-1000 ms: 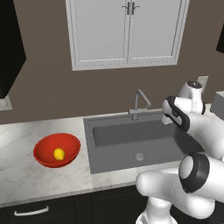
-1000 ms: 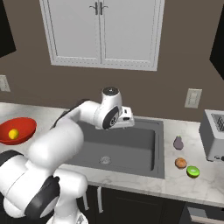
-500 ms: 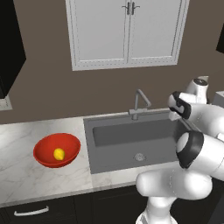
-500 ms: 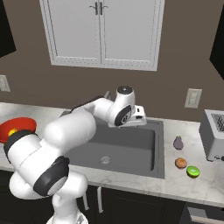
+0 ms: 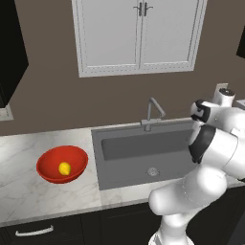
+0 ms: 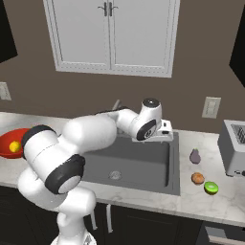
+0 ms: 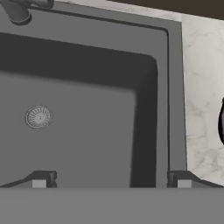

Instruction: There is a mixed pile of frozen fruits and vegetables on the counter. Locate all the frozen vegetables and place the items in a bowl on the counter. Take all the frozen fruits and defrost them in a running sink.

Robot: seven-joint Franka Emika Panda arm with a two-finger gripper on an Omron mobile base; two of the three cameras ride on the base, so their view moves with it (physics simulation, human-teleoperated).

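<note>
My gripper point(image 7: 111, 180) hangs open and empty over the right end of the dark grey sink point(image 7: 87, 100), its fingertips point(image 7: 43, 178) spread wide. From the right base view the gripper point(image 6: 165, 134) is near the sink's back right corner. On the counter point(image 6: 191, 201) right of the sink lie a purple-grey eggplant-like vegetable point(image 6: 194, 156), an orange-brown round piece point(image 6: 197, 178) and a bright green fruit point(image 6: 211, 187). A dark sliver of the eggplant-like piece point(image 7: 222, 122) peeks in at the hand view's right edge. The red bowl point(image 5: 50, 160) stands left of the sink with a yellow vegetable point(image 5: 64, 168) inside.
A thin metal faucet point(image 5: 153, 112) rises behind the sink, with a round drain point(image 7: 38, 117) in the basin floor. A silver toaster point(image 6: 234, 153) stands at the counter's far right, close to the food pieces. A white-framed window is in the wall above.
The arm has swung right, carrying the open gripper from above the sink's middle toward its right end. Bowl and food pieces have stayed put.
</note>
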